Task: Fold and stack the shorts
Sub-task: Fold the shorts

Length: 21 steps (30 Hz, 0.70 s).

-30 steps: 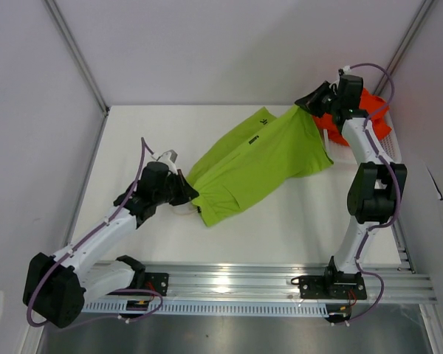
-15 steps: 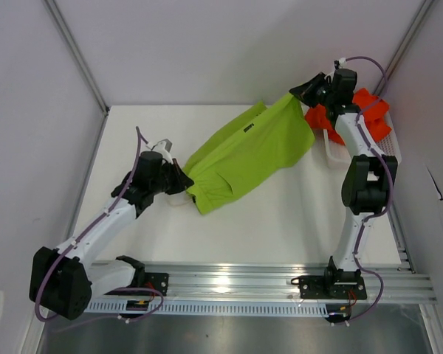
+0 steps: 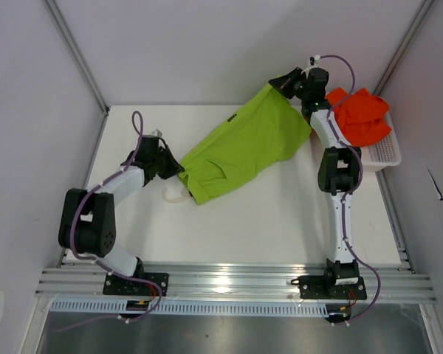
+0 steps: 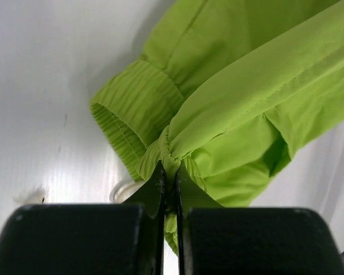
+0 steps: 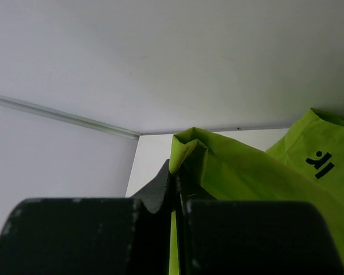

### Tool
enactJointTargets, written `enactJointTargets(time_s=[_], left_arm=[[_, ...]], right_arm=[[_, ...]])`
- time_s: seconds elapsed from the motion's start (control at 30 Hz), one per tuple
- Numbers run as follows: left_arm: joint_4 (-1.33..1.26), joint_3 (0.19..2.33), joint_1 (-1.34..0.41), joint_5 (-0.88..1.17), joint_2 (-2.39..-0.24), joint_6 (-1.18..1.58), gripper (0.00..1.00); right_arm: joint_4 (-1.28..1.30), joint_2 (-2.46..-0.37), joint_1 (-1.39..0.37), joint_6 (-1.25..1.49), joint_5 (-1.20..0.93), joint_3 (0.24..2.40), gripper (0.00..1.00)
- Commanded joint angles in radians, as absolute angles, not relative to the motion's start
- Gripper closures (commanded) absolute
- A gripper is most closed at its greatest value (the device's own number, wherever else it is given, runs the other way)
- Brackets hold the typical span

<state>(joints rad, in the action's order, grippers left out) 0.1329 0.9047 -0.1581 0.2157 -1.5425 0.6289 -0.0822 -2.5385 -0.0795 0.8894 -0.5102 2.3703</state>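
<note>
Lime shorts between left hand, right hand

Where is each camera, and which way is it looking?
Top camera: high behind the robot, looking down at the table; left arm and right arm show.
Left wrist camera: looks along the left fingers pinching the green shorts.
Right wrist camera: looks along the right fingers toward the back wall.
All share the green shorts.

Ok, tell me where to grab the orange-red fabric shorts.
Pinch the raised fold atop the orange-red fabric shorts, coming down from above: they lie heaped in the white mesh basket, whose walls likely block side approaches.
</note>
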Motion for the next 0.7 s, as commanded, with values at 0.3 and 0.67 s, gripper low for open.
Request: enactJointTargets(time_s=[0.3, 0.67], left_arm=[[0.107, 1.06, -0.1, 0.169, -1.746, 0.62, 0.58], [0.175, 1.135, -0.092, 0.089, -1.695, 0.565, 0.11]], right_arm=[[-0.394, -2.726, -0.075, 0.962, -0.327, 2.423, 0.56], [-0.036, -2.475, -0.092, 0.628, -0.455, 2.332, 0.15]])
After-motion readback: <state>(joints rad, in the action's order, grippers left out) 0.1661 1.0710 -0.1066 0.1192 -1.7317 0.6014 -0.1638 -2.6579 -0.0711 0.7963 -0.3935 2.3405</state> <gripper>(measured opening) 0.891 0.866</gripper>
